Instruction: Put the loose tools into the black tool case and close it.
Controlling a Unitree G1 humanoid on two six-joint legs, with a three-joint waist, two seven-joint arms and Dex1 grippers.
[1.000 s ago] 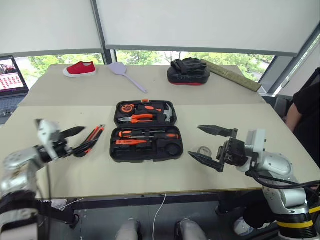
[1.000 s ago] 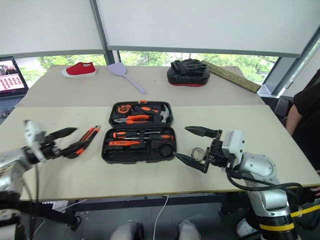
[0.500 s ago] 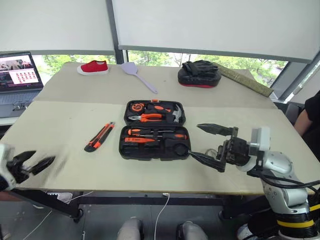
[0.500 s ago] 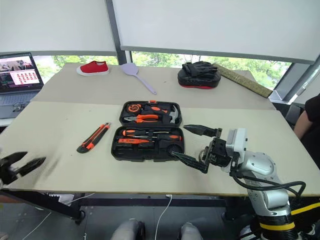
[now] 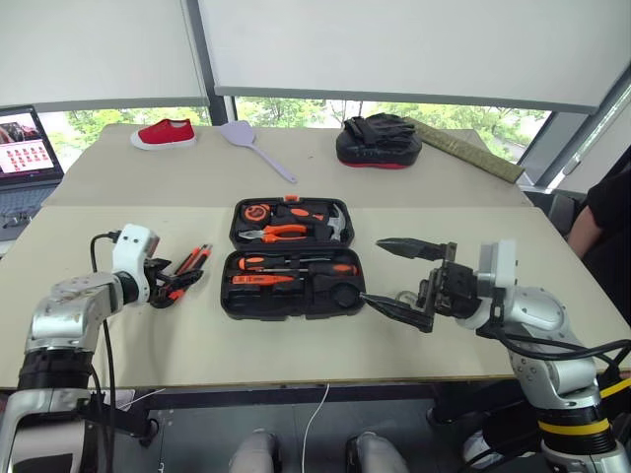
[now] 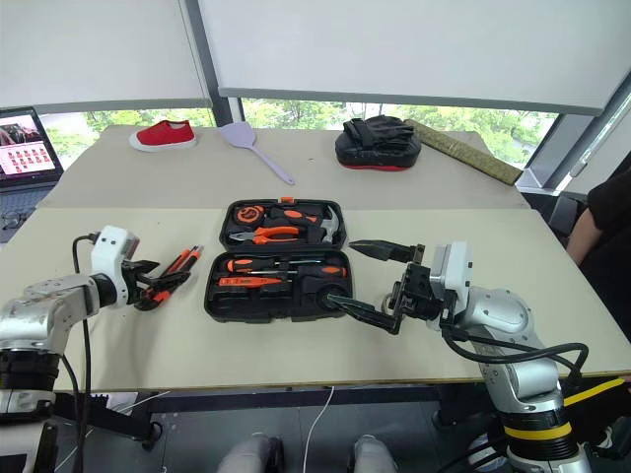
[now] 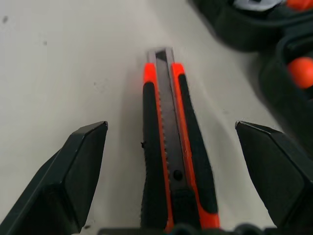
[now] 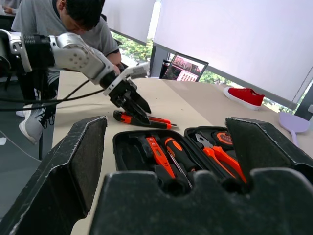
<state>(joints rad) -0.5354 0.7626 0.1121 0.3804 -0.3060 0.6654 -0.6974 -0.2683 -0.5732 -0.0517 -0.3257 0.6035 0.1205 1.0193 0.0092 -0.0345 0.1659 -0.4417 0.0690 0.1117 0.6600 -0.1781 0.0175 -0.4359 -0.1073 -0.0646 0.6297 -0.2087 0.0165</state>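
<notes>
The black tool case (image 5: 229, 296) lies open mid-table, lid flat behind it. Its near half holds two orange-and-black screwdrivers (image 5: 296, 264), a slim orange tester pen (image 5: 261, 280) and a small dark tape roll (image 5: 344, 293). The orange-black utility knife (image 7: 171, 147) lies on the table to the left of the case. My left gripper (image 5: 173, 283) is open and low over it, one finger on each side of the handle, not gripping it. My right gripper (image 5: 386, 272) hovers open and empty at the case's right end.
At the table's far side lie a red shoe (image 5: 163, 133), a lilac spatula (image 5: 251, 148), a black-and-red mitt (image 5: 378, 143) and an olive strip (image 5: 463, 150). A laptop (image 5: 22, 148) stands far left. A person (image 5: 611, 212) sits at the right edge.
My left gripper came from the table's near left edge forward and rightward to the knife and now straddles it. The right gripper has stayed put. The camera view has shifted.
</notes>
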